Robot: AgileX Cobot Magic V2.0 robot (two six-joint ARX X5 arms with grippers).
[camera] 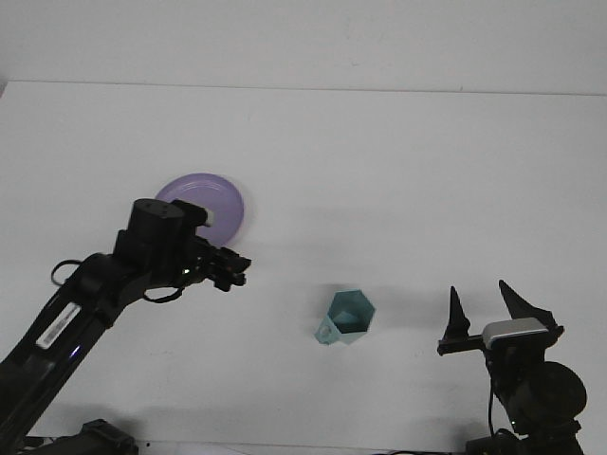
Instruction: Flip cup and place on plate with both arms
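A teal faceted cup (349, 318) sits on the white table, its small handle pointing to the lower left. The purple plate (216, 197) lies at the left, its near-left part hidden behind my left arm. My left gripper (234, 269) hovers just in front of the plate's right edge, well to the left of the cup. Down at the bottom right, my right gripper (488, 313) points upward and is open, with nothing between its two fingers; it stands to the right of the cup and apart from it.
The white table (398, 171) stretches to a far edge near the wall. My left arm (85, 303) slants across the lower left. The right arm's base (536, 393) fills the bottom right corner.
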